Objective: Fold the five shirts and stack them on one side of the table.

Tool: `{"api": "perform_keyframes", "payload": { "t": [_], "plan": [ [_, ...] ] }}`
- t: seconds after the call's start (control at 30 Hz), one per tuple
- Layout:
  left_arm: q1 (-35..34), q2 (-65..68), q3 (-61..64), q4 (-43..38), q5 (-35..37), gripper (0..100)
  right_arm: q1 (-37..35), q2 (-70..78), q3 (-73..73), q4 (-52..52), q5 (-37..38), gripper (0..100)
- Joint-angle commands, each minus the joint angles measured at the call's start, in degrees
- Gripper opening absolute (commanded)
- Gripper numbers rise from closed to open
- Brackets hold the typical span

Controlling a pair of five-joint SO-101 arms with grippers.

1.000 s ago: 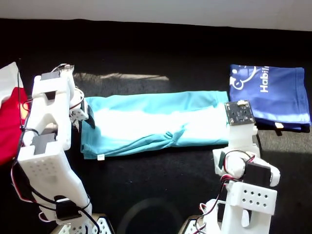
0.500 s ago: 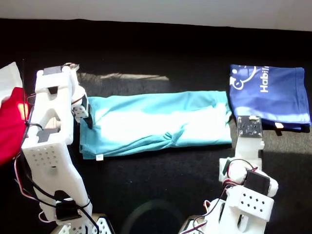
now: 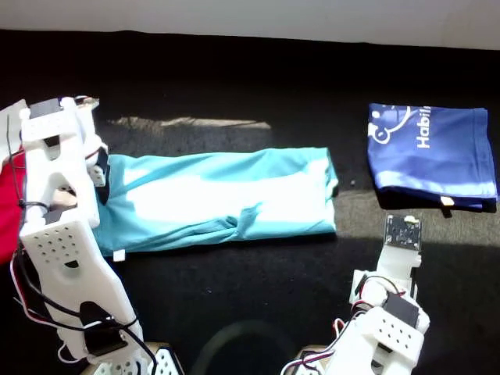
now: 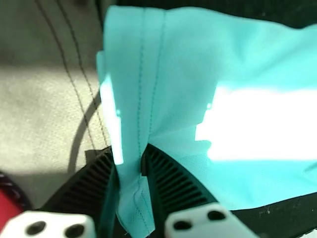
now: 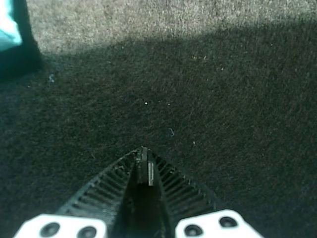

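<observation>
A teal shirt [image 3: 223, 199], folded into a long strip, lies across the middle of the black table [image 3: 234, 94]. My left gripper [image 3: 100, 178] is shut on the strip's left end; the left wrist view shows the teal shirt [image 4: 198, 74] bunched between the black fingers [image 4: 166, 173] of my left gripper [image 4: 131, 166]. A folded blue shirt [image 3: 431, 156] lies at the right side. My right arm [image 3: 402, 232] is near the front edge, and its gripper [image 5: 143, 157] is shut on nothing over bare table. A teal shirt corner [image 5: 10, 25] lies off to one side.
A red shirt [image 3: 9, 205] and a white one [image 3: 11, 117] lie at the table's left edge behind my left arm. A pale wall [image 3: 250, 16] runs along the table's far edge. Bare black cloth [image 3: 258, 297] stretches between the two arm bases.
My left gripper has dragged the teal shirt to the left, widening the gap to the blue shirt. My right arm has pulled back from the shirt's right end toward the front edge.
</observation>
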Motion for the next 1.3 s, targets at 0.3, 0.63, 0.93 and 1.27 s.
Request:
{"api": "perform_keyframes", "payload": {
  "t": [0.3,0.63,0.93,1.27],
  "plan": [
    [14.55,-10.51,-2.33,6.33,-0.44,1,-0.66,-0.22,2.07,-1.45,-0.09,0.6],
    [42.15,-20.88,-2.77,4.84,10.02,1,-0.57,-0.22,2.15,-1.45,-0.09,0.6],
    [54.64,-20.88,-2.77,-6.15,13.01,1,-0.57,-0.22,2.15,-1.45,-0.09,0.6],
    [59.47,-20.53,-2.42,-18.99,13.01,1,-0.57,-0.22,2.15,-1.45,-0.09,0.6]
  ]
}}
